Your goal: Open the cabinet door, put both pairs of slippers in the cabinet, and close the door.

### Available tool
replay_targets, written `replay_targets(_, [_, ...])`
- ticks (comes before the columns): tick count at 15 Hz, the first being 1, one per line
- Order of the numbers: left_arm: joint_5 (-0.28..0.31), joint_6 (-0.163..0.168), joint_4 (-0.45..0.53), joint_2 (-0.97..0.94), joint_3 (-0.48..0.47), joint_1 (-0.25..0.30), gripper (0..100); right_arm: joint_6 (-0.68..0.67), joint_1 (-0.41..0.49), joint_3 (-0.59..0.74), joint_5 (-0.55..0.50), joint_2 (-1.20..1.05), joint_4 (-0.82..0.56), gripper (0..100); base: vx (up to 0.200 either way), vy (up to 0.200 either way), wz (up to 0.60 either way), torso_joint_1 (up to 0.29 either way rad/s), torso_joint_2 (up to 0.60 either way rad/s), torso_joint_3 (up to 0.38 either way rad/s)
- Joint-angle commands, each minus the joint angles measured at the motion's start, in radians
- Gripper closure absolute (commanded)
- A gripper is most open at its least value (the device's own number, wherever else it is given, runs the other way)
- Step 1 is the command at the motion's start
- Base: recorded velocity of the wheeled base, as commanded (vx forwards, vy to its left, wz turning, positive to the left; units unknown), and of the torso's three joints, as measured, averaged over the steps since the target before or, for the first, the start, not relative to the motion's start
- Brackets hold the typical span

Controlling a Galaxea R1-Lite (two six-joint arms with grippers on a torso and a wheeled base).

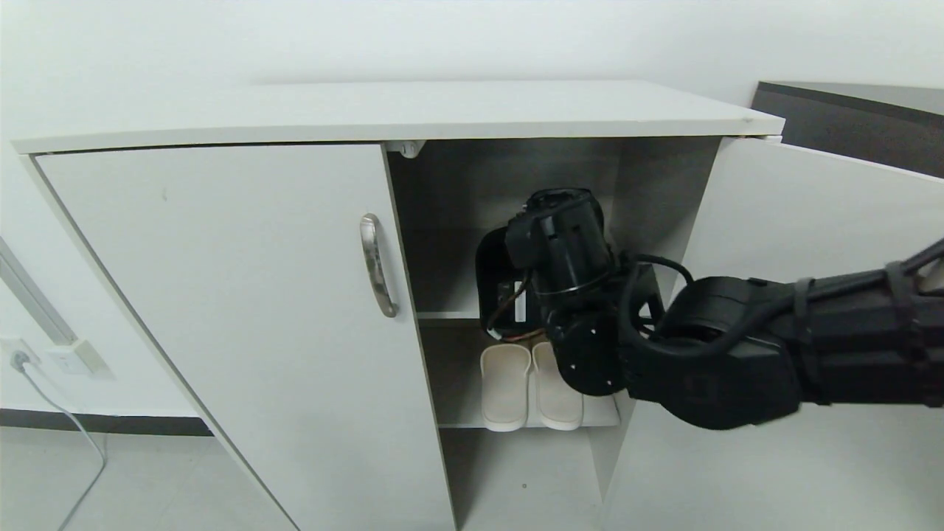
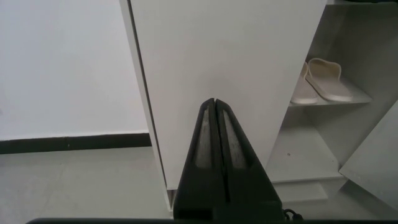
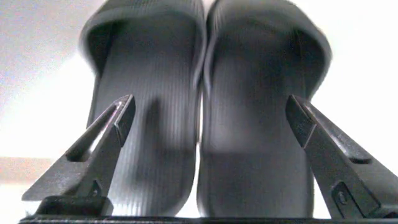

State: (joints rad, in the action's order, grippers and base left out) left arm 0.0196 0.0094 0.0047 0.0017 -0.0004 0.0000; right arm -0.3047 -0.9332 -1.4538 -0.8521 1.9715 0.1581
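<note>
The white cabinet [image 1: 442, 110] has its right door [image 1: 782, 236] swung open and its left door [image 1: 221, 295] closed. A pair of white slippers [image 1: 531, 387] [image 2: 323, 78] lies side by side on the middle shelf. My right arm reaches into the compartment above them, where a pair of dark slippers [image 1: 490, 280] [image 3: 205, 124] rests. My right gripper [image 3: 210, 102] is open, its fingers spread wide just in front of the dark pair. My left gripper [image 2: 214, 124] is shut and empty, low in front of the closed left door [image 2: 230, 56].
A curved metal handle [image 1: 377, 265] sits on the closed door. A wall socket with a cable [image 1: 18, 361] is at the far left. A dark panel [image 1: 848, 118] stands behind the open door. The bottom compartment [image 1: 523, 479] holds nothing.
</note>
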Motion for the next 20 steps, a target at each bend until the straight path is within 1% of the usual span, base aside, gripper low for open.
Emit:
replay_targets(1, [0.000, 0.000, 0.000, 0.000, 0.000, 0.000, 100, 0.002, -0.079, 0.214, 0.001, -0.177, 0.103, 0, 0.000, 0.000, 0.00, 0.000, 0.00, 0.000])
replay_targets(2, [0.000, 0.000, 0.000, 0.000, 0.000, 0.000, 100, 0.002, -0.099, 0.271, 0.001, -0.206, 0.129, 0, 0.000, 0.000, 0.00, 0.000, 0.00, 0.000])
replay_targets(3, [0.000, 0.000, 0.000, 0.000, 0.000, 0.000, 100, 0.002, -0.113, 0.311, 0.001, -0.226, 0.140, 100, 0.000, 0.000, 0.00, 0.000, 0.00, 0.000])
replay_targets(5, [0.000, 0.000, 0.000, 0.000, 0.000, 0.000, 100, 0.002, -0.116, 0.345, 0.001, -0.233, 0.164, 100, 0.000, 0.000, 0.00, 0.000, 0.00, 0.000])
replay_targets(8, [0.000, 0.000, 0.000, -0.002, 0.000, 0.000, 100, 0.002, -0.115, 0.360, 0.001, -0.229, 0.166, 100, 0.000, 0.000, 0.00, 0.000, 0.00, 0.000])
replay_targets(14, [0.000, 0.000, 0.000, 0.000, 0.000, 0.000, 100, 0.004, -0.115, 0.360, 0.001, -0.209, 0.167, 100, 0.000, 0.000, 0.00, 0.000, 0.00, 0.000])
replay_targets(20, [0.000, 0.000, 0.000, 0.000, -0.001, 0.000, 100, 0.004, -0.115, 0.362, 0.001, -0.201, 0.167, 100, -0.200, 0.000, 0.00, 0.002, 0.00, 0.003])
